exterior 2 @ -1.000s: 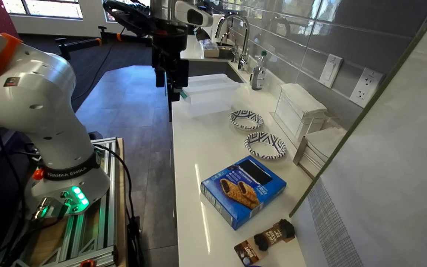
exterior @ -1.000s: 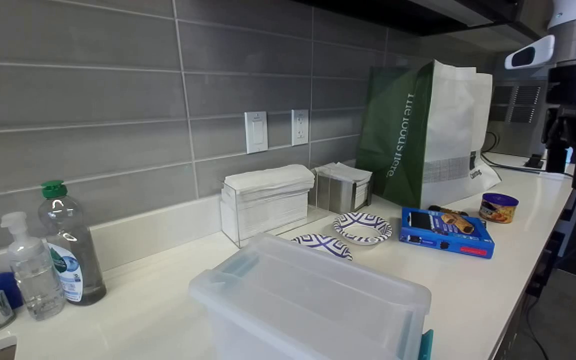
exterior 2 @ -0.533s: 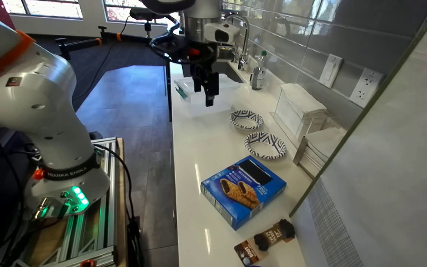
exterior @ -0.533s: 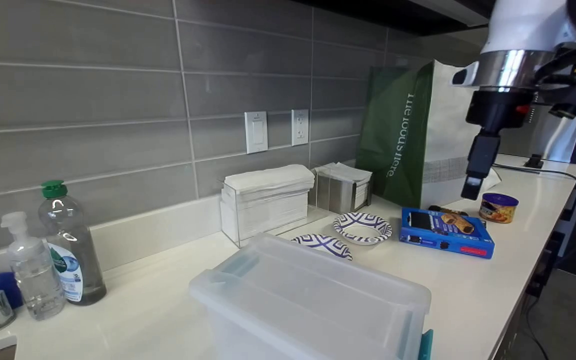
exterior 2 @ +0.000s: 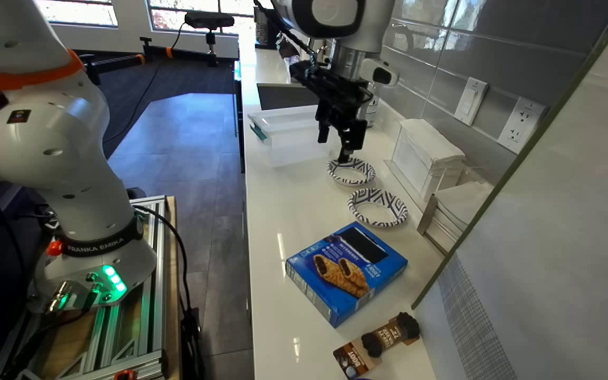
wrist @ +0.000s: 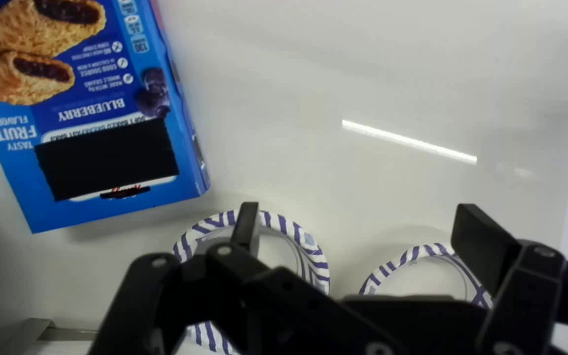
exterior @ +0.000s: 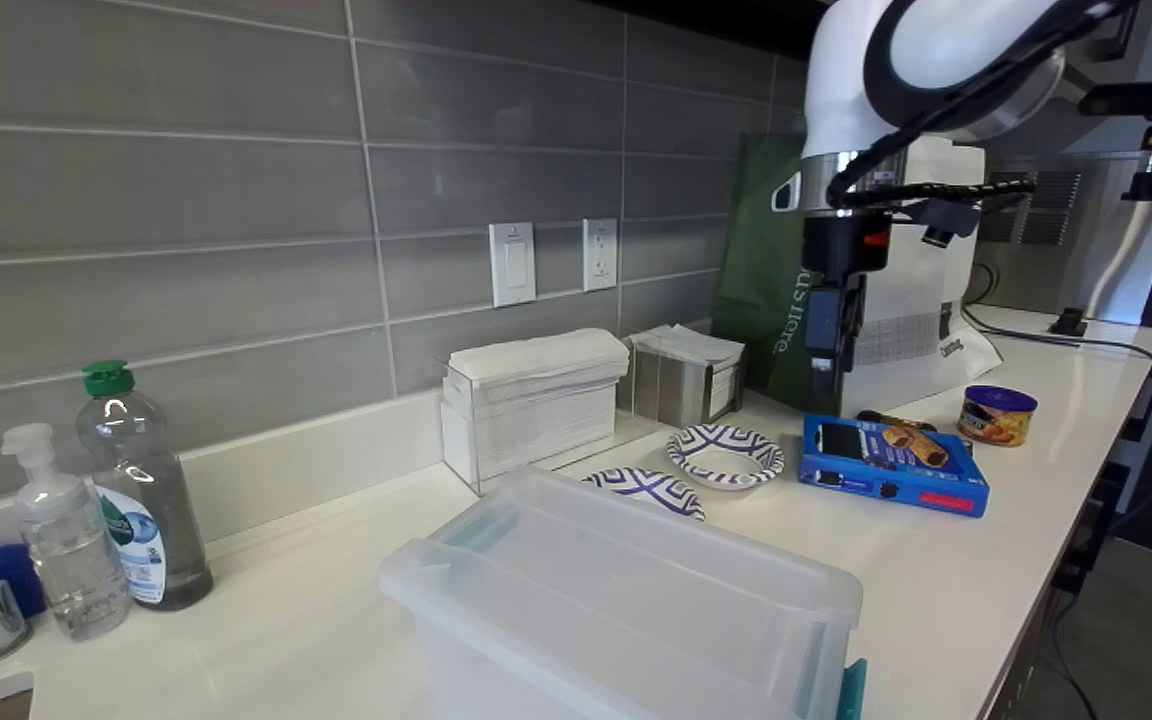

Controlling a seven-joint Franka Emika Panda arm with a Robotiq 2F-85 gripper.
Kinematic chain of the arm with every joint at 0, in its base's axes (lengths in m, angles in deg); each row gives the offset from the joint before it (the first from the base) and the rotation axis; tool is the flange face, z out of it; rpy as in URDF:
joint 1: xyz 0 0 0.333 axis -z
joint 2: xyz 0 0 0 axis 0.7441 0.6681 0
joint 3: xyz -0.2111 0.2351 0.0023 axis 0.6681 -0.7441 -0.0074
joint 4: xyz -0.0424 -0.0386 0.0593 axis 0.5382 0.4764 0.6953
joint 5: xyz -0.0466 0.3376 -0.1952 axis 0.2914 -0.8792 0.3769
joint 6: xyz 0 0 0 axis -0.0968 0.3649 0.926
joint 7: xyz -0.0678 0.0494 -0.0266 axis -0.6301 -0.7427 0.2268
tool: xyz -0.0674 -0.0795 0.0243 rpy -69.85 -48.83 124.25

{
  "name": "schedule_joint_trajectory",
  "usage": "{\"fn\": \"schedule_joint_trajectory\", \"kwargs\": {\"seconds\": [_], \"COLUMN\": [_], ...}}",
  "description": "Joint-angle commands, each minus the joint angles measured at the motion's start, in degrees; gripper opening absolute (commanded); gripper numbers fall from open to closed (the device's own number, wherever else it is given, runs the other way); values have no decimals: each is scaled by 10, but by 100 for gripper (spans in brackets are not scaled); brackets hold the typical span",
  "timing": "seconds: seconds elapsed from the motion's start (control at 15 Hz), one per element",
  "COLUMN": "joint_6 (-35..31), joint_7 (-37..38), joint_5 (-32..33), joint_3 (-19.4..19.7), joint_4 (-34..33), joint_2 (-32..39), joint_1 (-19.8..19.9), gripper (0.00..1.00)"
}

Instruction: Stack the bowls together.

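Swinging in: Panda arm [exterior: 836,100] now over the counter [exterior 2: 277,211], no stack yet

Biggest change = the arm: 1 s ago it hung by the counter's edge, now it's well in over it. Approach looks far along; grasp prob. next. Green-and-white shopping bag [exterior: 911,330], clear plastic storage bin [exterior: 626,590] & blueberry snack-bar box [exterior 2: 346,272] haven't budged, so same obstacles; the box is prob. the one to mind on the way down.

Gripper [wrist: 357,219]: pointing down, fingers [wrist: 247,227] spread wide, holding nothing, touching nothing AFAICT.

Box-side blue-patterned bowl [exterior 2: 379,208] sits just beside the box, bin-side blue-patterned bowl [exterior 2: 351,171] near the bin, narrow gap btwn the two. Both upright on the counter, unmoved, so the stacking itself hasn't begun; one presumably has to be lifted & set into the other.

Smallest bit: in the wrist view one fingertip shows over the box-side bowl, the other by the bin-side bowl's rim, so can't tell which is the target. Gripper prob. needs to shift till it straddles a single rim before lowering, else a finger may bump the neighbour. Both look thin & light, might slide or flex if nudged
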Motion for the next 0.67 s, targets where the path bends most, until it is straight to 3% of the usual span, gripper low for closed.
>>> {"fn": "schedule_joint_trajectory", "kwargs": {"seconds": [0.0,0.07,0.13,0.33,0.6], "joint_6": [74,105,55,85,85], "joint_7": [-49,-60,-34,-49,-49], "joint_5": [5,-29,-6,-13,-13], "joint_3": [11,17,3,9,8], "joint_4": [-127,-158,-90,-141,-147], "joint_2": [102,124,69,111,119], "joint_1": [22,28,24,36,35], "gripper": [100,100,100,100,100]}}
